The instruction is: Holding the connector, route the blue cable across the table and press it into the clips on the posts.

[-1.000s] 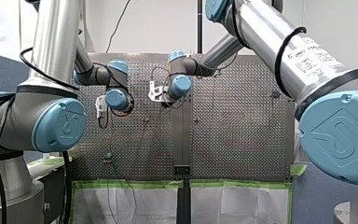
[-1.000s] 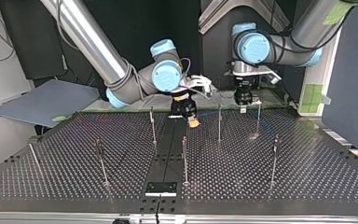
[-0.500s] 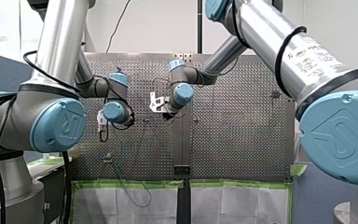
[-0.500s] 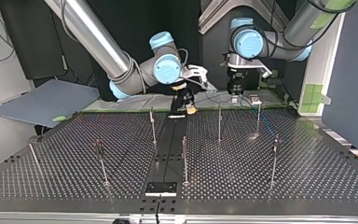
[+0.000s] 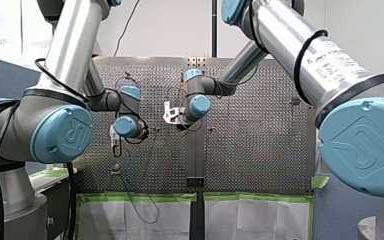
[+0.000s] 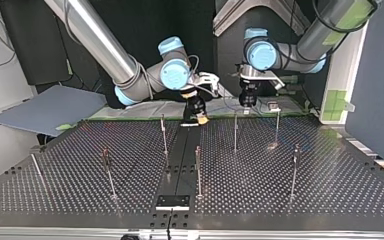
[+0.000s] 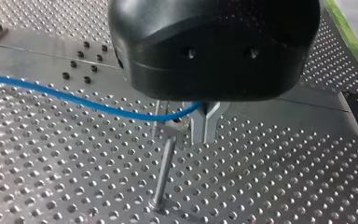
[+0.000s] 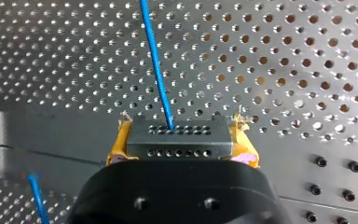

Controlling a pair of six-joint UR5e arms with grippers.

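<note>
In the top view, my right arm is reaching in from the upper left of the frame and my left arm from the upper right. Both are hovering over the edge of the perforated desk at the upper middle of the frame, behind a row of thin posts. The right jaws, with yellow pads, are clamped on the black connector; the blue cable is running out of it, straight ahead over the desk. The left jaws' metal fingers are pinched together on the cable, just beside one of the posts, the cable trailing off sideways above the holes.
</note>
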